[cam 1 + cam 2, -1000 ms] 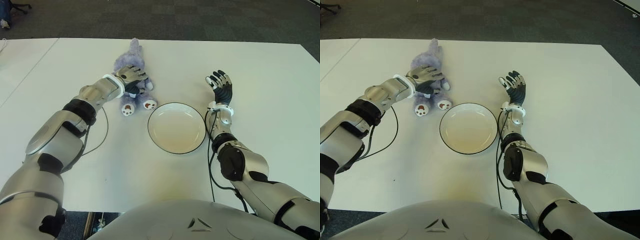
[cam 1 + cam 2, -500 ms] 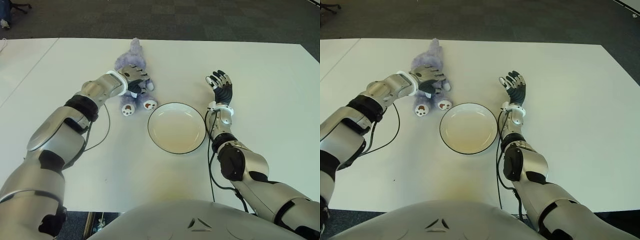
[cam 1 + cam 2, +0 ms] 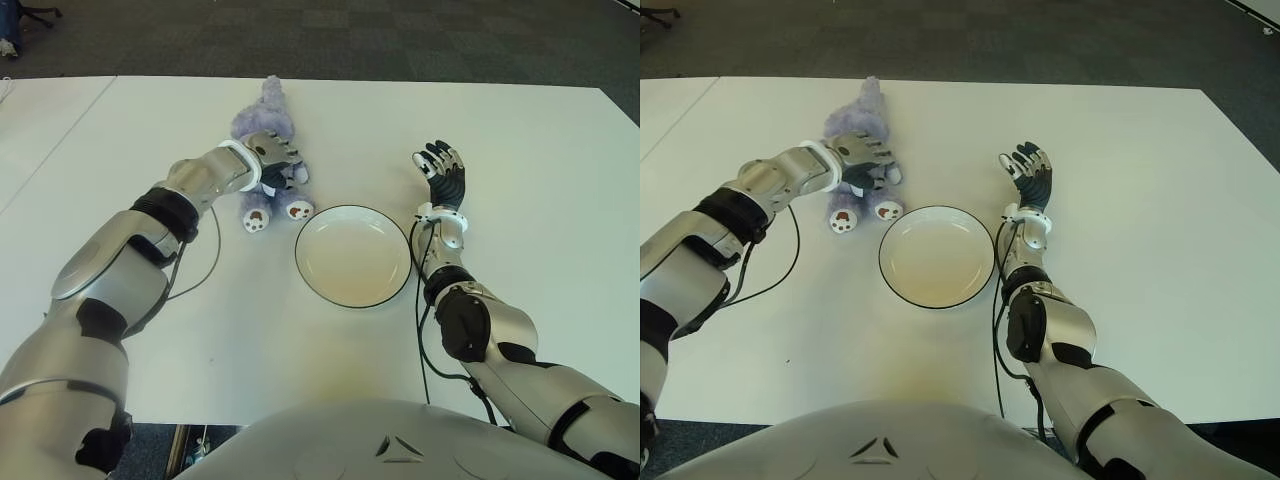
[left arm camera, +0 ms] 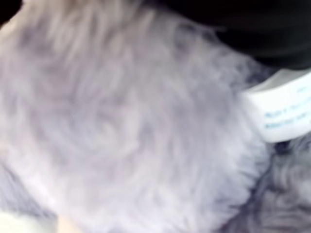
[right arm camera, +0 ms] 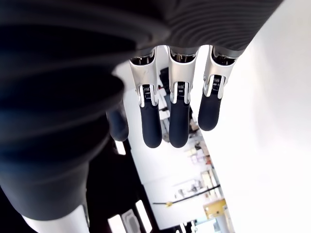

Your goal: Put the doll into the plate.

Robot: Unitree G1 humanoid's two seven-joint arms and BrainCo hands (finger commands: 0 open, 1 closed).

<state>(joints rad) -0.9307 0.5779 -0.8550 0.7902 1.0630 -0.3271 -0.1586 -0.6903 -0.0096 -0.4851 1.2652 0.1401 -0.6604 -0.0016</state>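
— What sits around the doll, and is anything in your way?

— A black cable [image 3: 200, 275] loops off your left forearm onto the table [image 3: 520, 150], on the left of the plate [image 3: 352, 255]. Nothing lies between doll and plate. Your right hand [image 3: 441, 171] shows just right of the plate, fingers extended and relaxed, holding nothing.

— And the surface, the room?

— You have a white tabletop, with a seam to a second white panel at your far left. Dark grey carpet [image 3: 400, 40] runs beyond the far edge.

— Describe the doll and where it is.

— The doll [image 3: 268, 150] is a fluffy lavender plush lying on the table just left of and beyond the plate, apart from its rim, head pointing away from you. Two white feet with brown pads point toward the plate. A white sewn-in label [image 4: 284, 111] shows in your left wrist view.

— The left hand?

— Your left hand [image 3: 274, 156] lies over the doll's body, fingers spread open against the fur. I cannot tell whether they actually grip it.
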